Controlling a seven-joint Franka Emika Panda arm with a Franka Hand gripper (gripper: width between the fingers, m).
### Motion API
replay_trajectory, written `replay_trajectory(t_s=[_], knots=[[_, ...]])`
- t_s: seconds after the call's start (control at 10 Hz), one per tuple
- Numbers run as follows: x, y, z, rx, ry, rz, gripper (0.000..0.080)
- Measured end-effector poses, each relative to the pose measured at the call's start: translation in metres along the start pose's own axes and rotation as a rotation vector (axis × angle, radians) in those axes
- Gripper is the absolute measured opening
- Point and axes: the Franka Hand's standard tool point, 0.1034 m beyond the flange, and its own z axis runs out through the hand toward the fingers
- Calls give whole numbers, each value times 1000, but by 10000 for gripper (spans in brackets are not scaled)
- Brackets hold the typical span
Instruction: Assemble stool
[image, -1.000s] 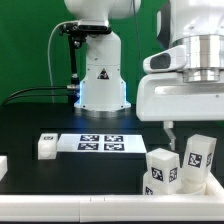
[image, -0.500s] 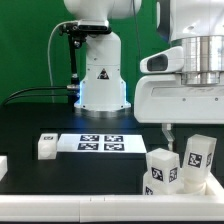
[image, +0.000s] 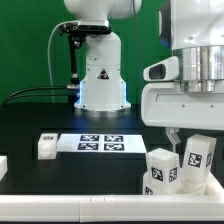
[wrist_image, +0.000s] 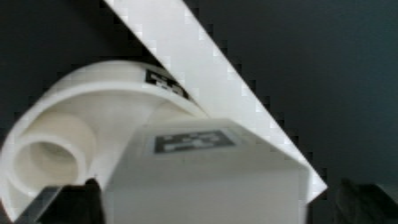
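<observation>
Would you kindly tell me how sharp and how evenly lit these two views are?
Exterior view: sharp and evenly lit, the marker board tags crisp, the white legs bright on the dark table, with a blue glow beside the arm's base. Wrist view: soft focus, the nearest leg too close, its tag smeared.

- The bench (image: 30, 118) under the marker board (image: 100, 143) is matt black, with hardly any sheen.
- The marker board looks like thin, flat, matt white sheet printed with black tags.
- The stool legs (image: 160, 172), to the exterior view's right of the marker board, are smooth white plastic with a soft satin finish; their square tags look matt.
- The arm's base (image: 100, 85) behind the marker board has a glossy white shell.
</observation>
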Motion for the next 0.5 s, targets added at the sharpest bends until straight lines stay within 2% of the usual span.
replay_trajectory(t_s=[0.2,0.3,0.4,0.5], knots=[[0,0,0,0,0,24,626],[0,0,1,-1,-1,56,456],[0,1,1,-2,-2,148,456],[0,2,1,-3,-1,206,332]])
